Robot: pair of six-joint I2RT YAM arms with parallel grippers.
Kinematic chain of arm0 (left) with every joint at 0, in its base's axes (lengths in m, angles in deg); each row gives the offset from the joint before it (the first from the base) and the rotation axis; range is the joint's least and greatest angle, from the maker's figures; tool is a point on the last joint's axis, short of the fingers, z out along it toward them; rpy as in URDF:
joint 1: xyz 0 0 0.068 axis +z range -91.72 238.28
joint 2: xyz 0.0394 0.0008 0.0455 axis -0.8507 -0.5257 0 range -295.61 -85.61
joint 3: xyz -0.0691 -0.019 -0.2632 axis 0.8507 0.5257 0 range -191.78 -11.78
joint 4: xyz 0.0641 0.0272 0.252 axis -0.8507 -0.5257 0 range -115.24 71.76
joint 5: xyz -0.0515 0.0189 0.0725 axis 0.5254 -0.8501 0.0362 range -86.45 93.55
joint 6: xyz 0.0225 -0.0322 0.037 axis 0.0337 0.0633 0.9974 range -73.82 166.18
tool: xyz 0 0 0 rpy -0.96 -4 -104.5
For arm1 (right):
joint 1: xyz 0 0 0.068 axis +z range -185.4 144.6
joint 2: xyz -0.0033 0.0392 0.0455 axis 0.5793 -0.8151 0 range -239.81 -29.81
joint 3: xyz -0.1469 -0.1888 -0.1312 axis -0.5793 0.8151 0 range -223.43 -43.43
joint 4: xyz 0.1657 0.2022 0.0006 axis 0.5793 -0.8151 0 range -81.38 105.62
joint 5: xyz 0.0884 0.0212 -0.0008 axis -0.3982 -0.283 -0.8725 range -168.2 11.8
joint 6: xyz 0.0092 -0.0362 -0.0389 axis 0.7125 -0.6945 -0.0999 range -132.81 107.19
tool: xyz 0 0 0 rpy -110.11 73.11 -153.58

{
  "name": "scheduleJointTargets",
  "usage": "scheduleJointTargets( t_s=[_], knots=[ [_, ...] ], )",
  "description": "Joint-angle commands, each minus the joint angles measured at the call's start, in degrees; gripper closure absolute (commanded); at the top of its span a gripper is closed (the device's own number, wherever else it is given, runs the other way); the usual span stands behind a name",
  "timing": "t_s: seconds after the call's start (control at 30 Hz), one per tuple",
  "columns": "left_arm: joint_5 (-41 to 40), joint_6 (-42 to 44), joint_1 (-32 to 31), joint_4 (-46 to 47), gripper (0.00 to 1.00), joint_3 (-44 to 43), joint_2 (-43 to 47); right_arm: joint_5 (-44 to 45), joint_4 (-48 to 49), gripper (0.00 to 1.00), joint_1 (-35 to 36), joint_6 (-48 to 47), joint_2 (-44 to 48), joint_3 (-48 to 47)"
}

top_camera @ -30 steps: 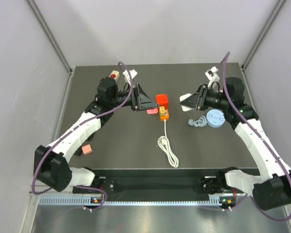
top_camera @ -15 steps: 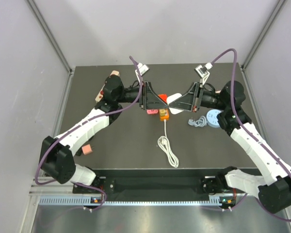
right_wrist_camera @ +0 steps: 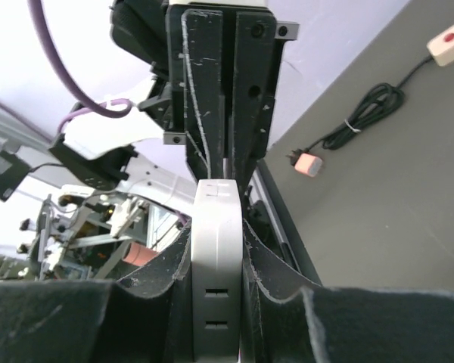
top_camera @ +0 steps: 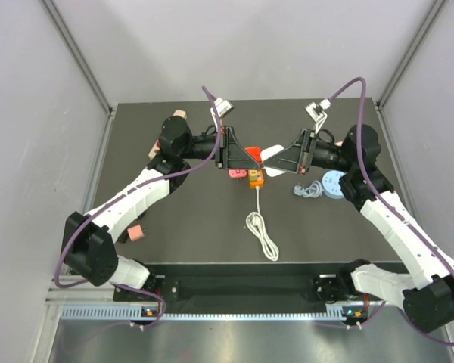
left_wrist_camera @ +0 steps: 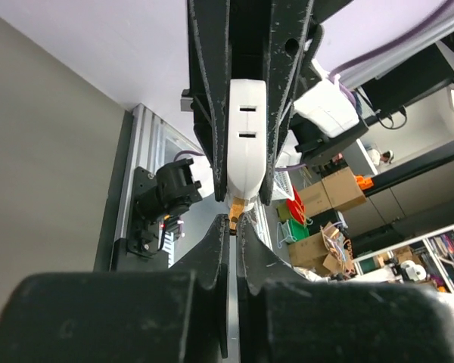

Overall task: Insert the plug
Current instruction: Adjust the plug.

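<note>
Top external: dark table, with both arms meeting over its middle. The left gripper has its jaws together, nothing seen between. The right gripper is clamped on a white block. The strip lies under the tips; the plug sits at its far end, mostly hidden.

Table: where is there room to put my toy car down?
Bare table lies between the left arm and the white cord, and between that cord and the right arm. Crowded: the middle, where the left gripper and right gripper meet by the orange strip, and around the blue disc.
</note>
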Motion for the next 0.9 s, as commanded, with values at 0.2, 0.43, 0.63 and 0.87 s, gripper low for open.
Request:
scheduleJointTargets(
  t_s=[0.2, 0.43, 0.63, 0.87],
  knots=[
    [-6.5, 9.7, -0.9, -12.3, 1.0, -5.6, 0.3, 4.1, -15.0, 0.97, 1.2, -13.1, -0.6, -6.0],
    [-7.1, 11.0, -0.8, -13.5, 1.0, -5.7, -0.7, 5.2, -21.9, 0.82, 1.2, -18.3, -1.0, -8.4],
    [-6.7, 11.9, -0.8, -13.5, 1.0, -5.2, -1.1, 3.3, -21.3, 0.77, 1.2, -18.3, -0.9, -8.1],
    [-5.5, 13.4, -0.9, -12.8, 1.0, -4.6, -1.1, 2.8, -22.0, 0.65, 0.6, -18.9, -0.4, -7.9]
  ],
)
